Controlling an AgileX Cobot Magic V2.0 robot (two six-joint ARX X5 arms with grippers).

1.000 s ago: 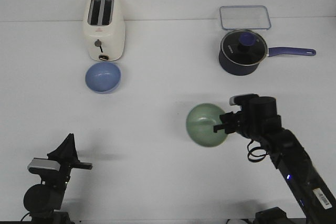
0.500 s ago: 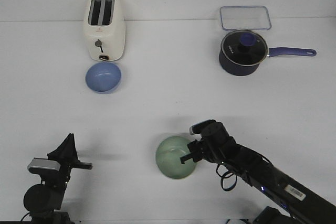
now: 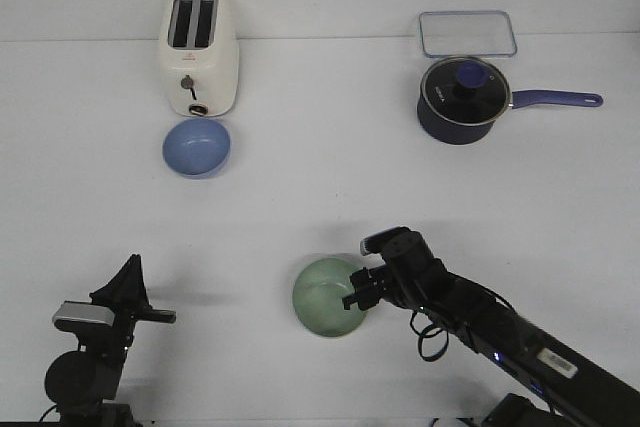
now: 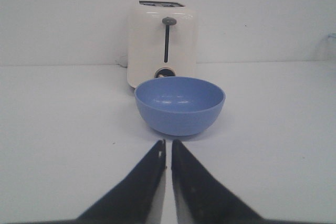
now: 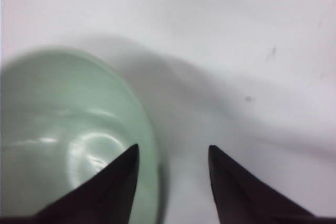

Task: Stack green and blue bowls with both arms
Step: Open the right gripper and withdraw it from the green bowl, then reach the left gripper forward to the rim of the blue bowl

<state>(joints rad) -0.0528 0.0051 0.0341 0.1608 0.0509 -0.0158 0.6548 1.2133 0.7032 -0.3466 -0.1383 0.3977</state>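
Behind the blue bowl [image 3: 197, 147] stands a toaster [image 3: 199, 53], seemingly touching.

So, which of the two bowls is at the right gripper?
The green bowl: the right gripper straddles its rim, jaws open. The blue bowl sits far off, just before the toaster.
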